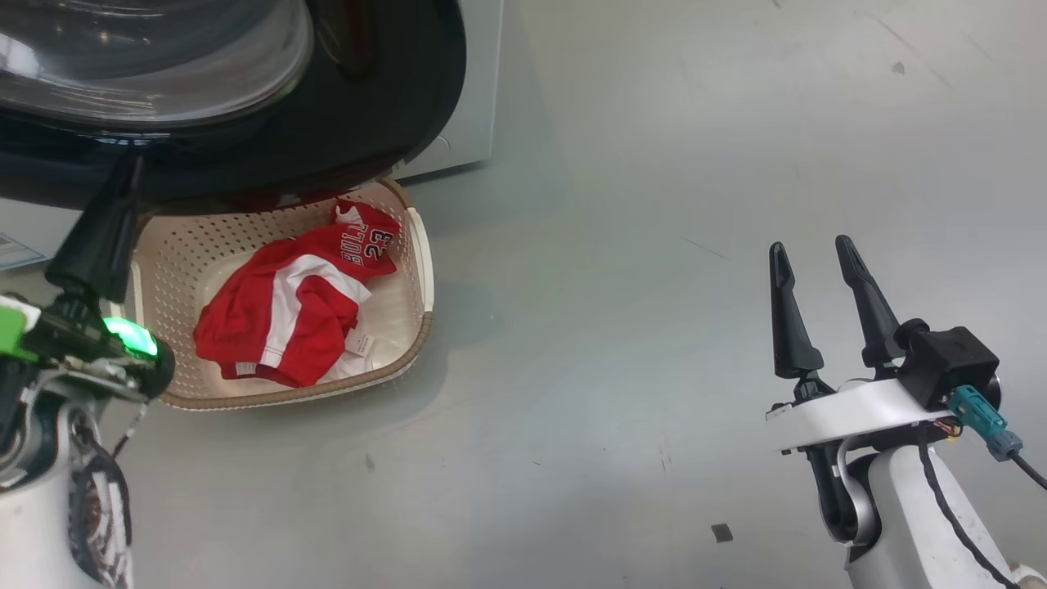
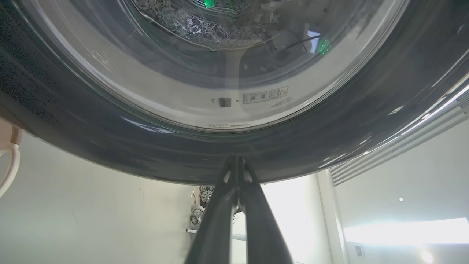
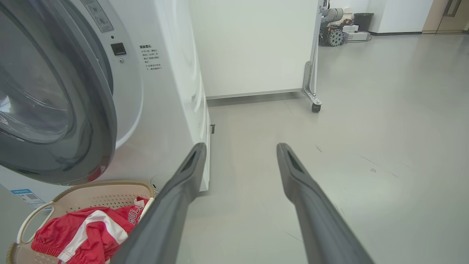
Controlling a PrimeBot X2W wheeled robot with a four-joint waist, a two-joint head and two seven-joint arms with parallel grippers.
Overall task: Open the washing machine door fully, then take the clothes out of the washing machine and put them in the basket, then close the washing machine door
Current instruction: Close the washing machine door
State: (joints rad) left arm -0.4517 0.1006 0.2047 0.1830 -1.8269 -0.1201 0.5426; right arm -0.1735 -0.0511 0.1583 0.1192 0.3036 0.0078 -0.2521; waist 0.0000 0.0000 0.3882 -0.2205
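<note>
The washing machine door (image 1: 245, 131), glossy black with a bulging glass window, hangs over the back of the basket (image 1: 425, 270). Red clothes (image 1: 286, 319) with white stripes lie inside the basket. My left gripper (image 1: 127, 168) is shut, its tips pressed against the door's lower black rim (image 2: 146, 150); the left wrist view shows the closed fingertips (image 2: 237, 161) on that rim. My right gripper (image 1: 810, 245) stands open over bare floor to the right, holding nothing. Its wrist view shows the open gripper (image 3: 240, 146), the white washing machine (image 3: 165, 91), door (image 3: 99, 95), basket (image 3: 102, 185) and clothes (image 3: 80, 234).
Grey floor (image 1: 654, 286) spreads to the right of the basket. A white panel on castors (image 3: 256, 47) stands behind the machine's side. A blue label sticker (image 3: 27, 196) sits low on the washer front. Equipment (image 3: 333, 33) stands far back by the wall.
</note>
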